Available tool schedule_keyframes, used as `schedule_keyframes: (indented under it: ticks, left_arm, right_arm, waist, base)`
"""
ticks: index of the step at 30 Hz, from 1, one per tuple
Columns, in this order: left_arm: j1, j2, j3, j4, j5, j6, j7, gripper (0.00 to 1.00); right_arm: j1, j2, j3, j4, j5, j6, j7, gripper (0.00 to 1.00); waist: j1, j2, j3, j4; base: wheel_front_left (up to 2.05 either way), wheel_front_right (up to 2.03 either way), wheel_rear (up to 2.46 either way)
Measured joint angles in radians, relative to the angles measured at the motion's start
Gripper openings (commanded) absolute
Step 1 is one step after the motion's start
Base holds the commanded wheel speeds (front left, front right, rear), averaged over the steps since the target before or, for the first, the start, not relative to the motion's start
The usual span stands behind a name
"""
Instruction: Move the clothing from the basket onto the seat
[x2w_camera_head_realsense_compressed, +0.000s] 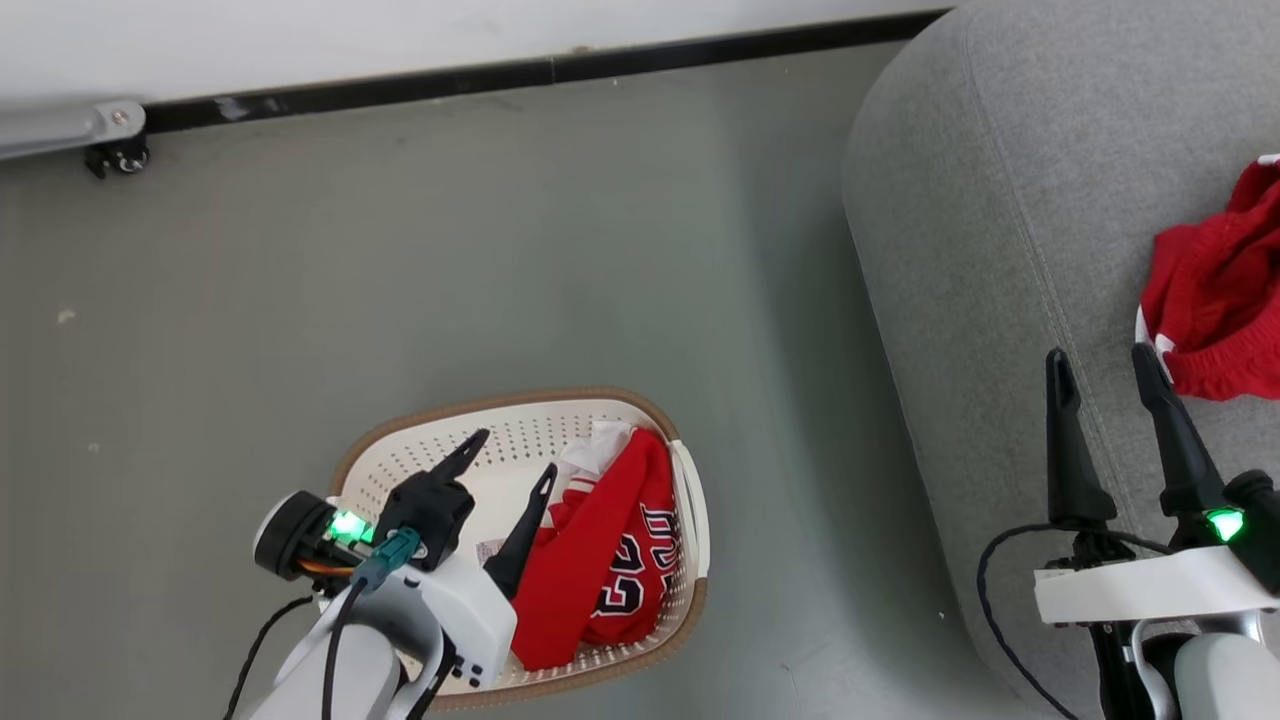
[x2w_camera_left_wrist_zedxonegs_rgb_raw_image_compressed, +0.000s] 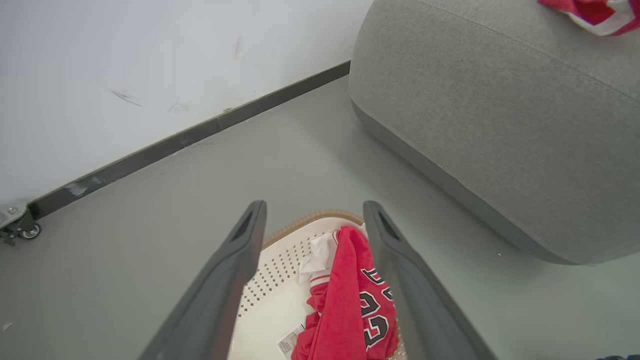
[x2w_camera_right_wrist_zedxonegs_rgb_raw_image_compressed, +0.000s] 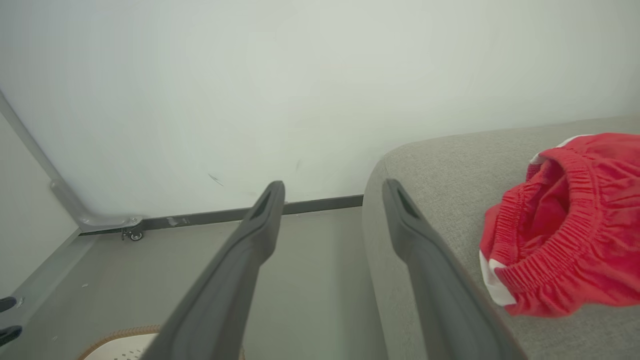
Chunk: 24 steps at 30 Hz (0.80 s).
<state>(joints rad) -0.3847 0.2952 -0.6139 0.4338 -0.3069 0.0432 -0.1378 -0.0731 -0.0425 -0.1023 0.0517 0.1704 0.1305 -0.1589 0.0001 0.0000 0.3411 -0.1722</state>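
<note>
In the basket (x2w_camera_head_realsense_compressed: 500, 400), the jersey (x2w_camera_head_realsense_compressed: 600, 560) is lying under the open, empty left end effector (x2w_camera_head_realsense_compressed: 515, 452); the right end effector (x2w_camera_head_realsense_compressed: 1098, 353), likewise, is hovering by shorts (x2w_camera_head_realsense_compressed: 1215, 290) on the seat (x2w_camera_head_realsense_compressed: 1000, 250).

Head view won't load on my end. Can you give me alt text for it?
A red jersey lies in the cream basket on the grey floor, the open left gripper over it. Red shorts lie on the grey seat, beside the open right gripper.

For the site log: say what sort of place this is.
Likely a bare indoor room, perhaps a test space: plain white wall, grey floor with dark skirting, a grey seat, a basket.
</note>
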Motion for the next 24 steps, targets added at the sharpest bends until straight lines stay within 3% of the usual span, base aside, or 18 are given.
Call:
schedule_keyframes:
  ticks: [24]
  left_arm:
    - [-0.159, -0.004, -0.021, 0.172, 0.039, -0.045, 0.032, 1.0]
  right_arm:
    - [-0.107, 0.001, 0.013, -0.021, 0.051, 0.0, -0.04, 1.0]
  waist:
    - [0.0, 0.0, 0.213, -0.091]
  base:
    - [0.0, 0.0, 0.0]
